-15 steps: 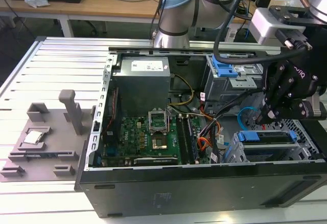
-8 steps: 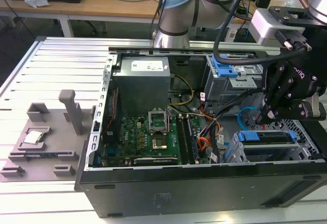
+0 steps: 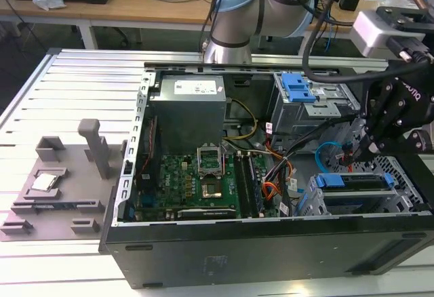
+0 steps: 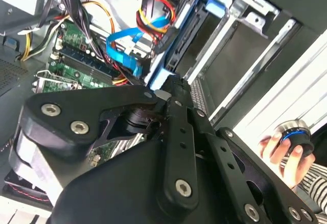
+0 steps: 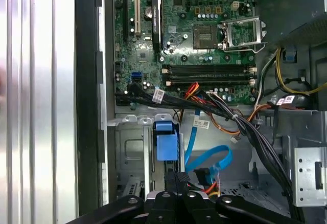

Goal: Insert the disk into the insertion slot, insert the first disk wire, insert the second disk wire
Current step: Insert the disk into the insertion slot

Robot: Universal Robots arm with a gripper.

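**Black gripper [image 3: 355, 153] drawn narrow over the seated disk [image 3: 352, 180]**

In the first wrist view we see its fingers [image 5: 168, 185] pressed close together, with only a thin seam between them. We cannot tell whether they pinch a connector. We judge that this narrow stance suits the tight gap among the cables.

In the exterior view the gripper hangs at three o'clock, its tips slanting toward seven o'clock, just above the disk. The disk lies at four o'clock, its blue carrier level inside the insertion slot [image 3: 407, 195], so we judge the first step done. One end faces the motherboard [image 3: 196, 182], probably so the wires can reach it.

A blue cable [image 3: 327, 154] loops just beside the gripper, at its nine o'clock, and its end appears to lie loose. The taller cage [image 3: 302, 90] with the blue tab stands at twelve o'clock of the slot. The black computer case [image 3: 237, 256] encloses everything.
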